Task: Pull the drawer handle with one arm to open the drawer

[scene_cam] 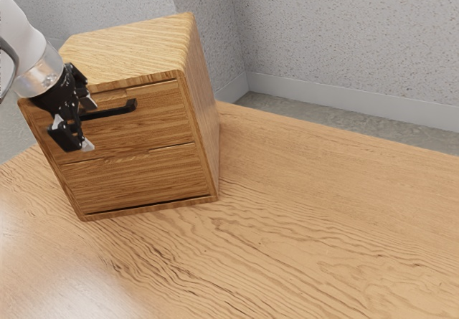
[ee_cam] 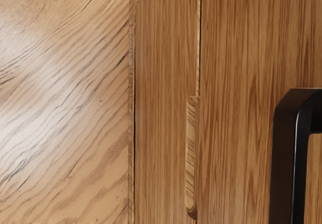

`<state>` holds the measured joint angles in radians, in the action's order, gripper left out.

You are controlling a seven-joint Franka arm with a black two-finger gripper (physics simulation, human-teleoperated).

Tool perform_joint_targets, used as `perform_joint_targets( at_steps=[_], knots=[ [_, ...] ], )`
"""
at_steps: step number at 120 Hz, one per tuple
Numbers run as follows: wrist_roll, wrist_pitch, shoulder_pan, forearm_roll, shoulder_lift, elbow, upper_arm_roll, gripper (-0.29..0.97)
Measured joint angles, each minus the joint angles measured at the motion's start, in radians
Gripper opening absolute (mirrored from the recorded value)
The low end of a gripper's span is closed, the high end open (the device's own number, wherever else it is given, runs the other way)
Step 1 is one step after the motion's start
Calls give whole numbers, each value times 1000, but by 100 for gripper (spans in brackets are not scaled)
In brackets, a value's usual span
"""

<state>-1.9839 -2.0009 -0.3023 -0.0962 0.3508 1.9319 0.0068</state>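
A light wooden cabinet (scene_cam: 143, 46) stands on the table at the exterior view's left, with two drawer fronts facing the camera. The upper drawer (scene_cam: 150, 122) carries a black bar handle (scene_cam: 115, 109), also visible in the wrist view (ee_cam: 294, 158). The lower drawer (scene_cam: 136, 179) has no handle that I can see. My black gripper (scene_cam: 84, 124) is at the handle's left end, in front of the upper drawer. Its fingers stand apart, one above the bar and one below it, so it is open. A thin dark gap runs along the upper drawer's top edge.
The wooden table (scene_cam: 323, 226) stretches wide toward the exterior view's right and front. Grey speckled walls (scene_cam: 344, 25) and a white skirting board (scene_cam: 358, 97) close off the back. The cabinet's right side (scene_cam: 204, 111) faces the bare tabletop.
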Motion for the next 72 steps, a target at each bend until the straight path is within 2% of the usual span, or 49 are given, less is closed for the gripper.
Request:
perform_joint_targets(
  at_steps=[72],
  knots=[
    [-74, -8, -1, -28, -40, -31, 30, 68]
  ],
)
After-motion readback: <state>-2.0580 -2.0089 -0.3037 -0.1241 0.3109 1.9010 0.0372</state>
